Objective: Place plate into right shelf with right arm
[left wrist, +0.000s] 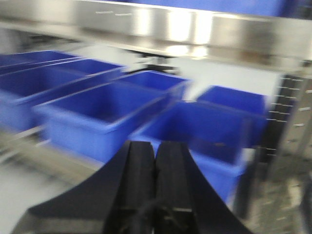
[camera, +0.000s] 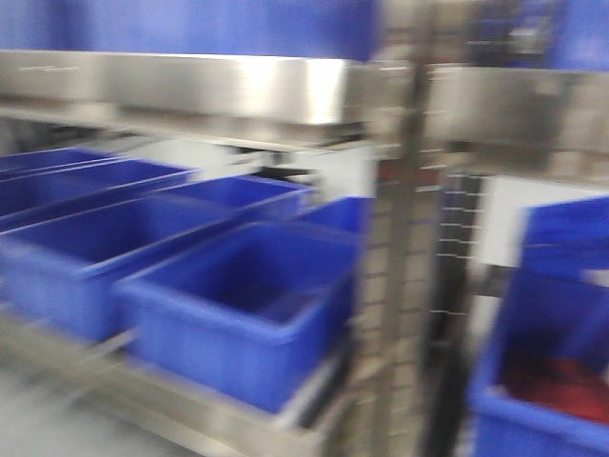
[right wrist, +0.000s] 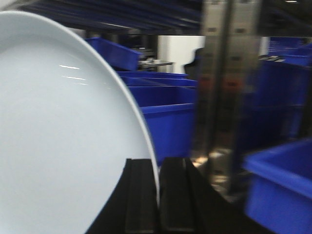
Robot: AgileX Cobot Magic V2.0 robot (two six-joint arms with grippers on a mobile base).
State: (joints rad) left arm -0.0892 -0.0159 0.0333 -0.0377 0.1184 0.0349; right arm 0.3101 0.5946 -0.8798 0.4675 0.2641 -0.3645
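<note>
The round white plate (right wrist: 58,136) fills the left half of the right wrist view, held on edge. My right gripper (right wrist: 157,165) is shut on the plate's rim, one black finger on each side of it. Ahead of it stand the steel upright (right wrist: 219,83) and blue bins (right wrist: 165,126) of the right shelf (camera: 285,90). In the left wrist view my left gripper (left wrist: 155,148) is shut with nothing between its fingers, facing a row of blue bins (left wrist: 97,117). Neither gripper nor the plate shows in the front view.
A perforated steel upright (camera: 395,286) divides two rack bays. Several blue bins (camera: 238,305) sit on the left bay's rail. Another blue bin (camera: 552,381) at right holds something red. A wide brushed-steel rail (left wrist: 170,27) runs overhead. A blue bin (right wrist: 282,185) sits close at the right.
</note>
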